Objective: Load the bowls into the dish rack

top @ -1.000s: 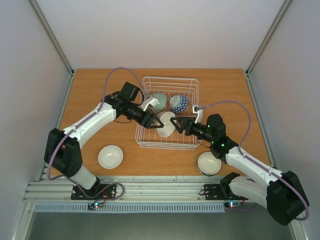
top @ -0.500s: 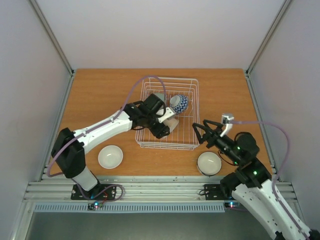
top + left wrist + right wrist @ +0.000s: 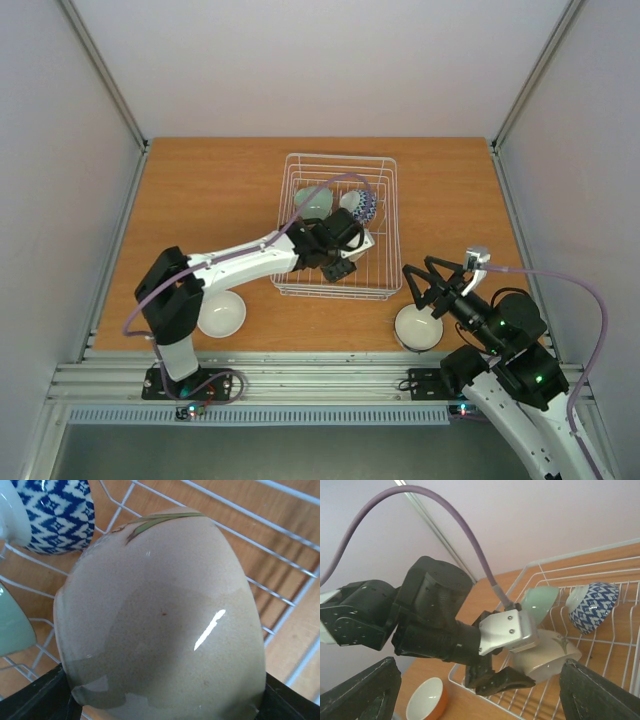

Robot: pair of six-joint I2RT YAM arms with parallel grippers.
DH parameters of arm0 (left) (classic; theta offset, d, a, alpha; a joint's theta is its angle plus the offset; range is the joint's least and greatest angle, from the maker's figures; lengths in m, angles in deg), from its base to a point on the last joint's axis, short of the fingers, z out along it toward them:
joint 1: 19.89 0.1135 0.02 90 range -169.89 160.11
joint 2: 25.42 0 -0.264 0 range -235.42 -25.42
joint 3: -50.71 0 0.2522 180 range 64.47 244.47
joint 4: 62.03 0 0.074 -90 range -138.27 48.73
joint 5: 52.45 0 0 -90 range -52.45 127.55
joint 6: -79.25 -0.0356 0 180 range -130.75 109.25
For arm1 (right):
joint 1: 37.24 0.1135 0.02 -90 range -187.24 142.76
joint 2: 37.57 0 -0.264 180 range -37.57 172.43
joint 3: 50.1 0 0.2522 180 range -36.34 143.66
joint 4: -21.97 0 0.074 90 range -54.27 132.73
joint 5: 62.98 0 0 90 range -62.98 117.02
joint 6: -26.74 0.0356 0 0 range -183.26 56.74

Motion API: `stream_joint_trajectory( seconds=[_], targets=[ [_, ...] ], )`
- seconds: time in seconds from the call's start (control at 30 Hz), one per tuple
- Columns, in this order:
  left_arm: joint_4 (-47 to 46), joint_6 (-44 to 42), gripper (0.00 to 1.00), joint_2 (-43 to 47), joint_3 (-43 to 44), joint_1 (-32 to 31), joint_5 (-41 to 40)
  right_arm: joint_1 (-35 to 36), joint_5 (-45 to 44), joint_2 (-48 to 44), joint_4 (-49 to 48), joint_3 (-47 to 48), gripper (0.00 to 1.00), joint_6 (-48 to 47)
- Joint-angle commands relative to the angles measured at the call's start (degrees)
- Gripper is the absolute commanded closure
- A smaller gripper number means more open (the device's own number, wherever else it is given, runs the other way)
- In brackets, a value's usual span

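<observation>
Left gripper (image 3: 493, 678) is clamped on the beige bowl (image 3: 160, 620), tilted inside the dish rack (image 3: 340, 157), just near of 2 racked bowls, the green bowl (image 3: 313, 203) and the blue patterned bowl (image 3: 360, 205). Right gripper (image 3: 420, 268) gapes wide and empty, right of the rack, by 1 white bowl (image 3: 418, 328).

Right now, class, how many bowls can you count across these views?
5. Three in the white wire dish rack: a pale green bowl, a blue-and-white patterned bowl, a beige ceramic bowl. On the wooden table: the left white-lined bowl and the right white-lined bowl.
</observation>
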Motion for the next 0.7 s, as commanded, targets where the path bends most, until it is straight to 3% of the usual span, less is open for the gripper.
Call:
stream_joint_trajectory(
  seconds=[0.0,0.17,0.67],
  targets=[
    [-8.84,-4.44,1.0,-2.57,3.73,-2.21,-10.58,0.07,1.15,-0.9,1.71,1.04,0.14,0.17],
    [-15.27,-9.47,0.99,-6.42,3.99,-3.95,-18.86,0.09,1.46,-1.59,1.69,0.85,0.14,0.92],
    [-17.65,-10.52,1.0,-9.84,4.9,-6.95,-16.3,0.13,0.96,-0.79,0.6,-0.06,0.14,0.67]
  ],
)
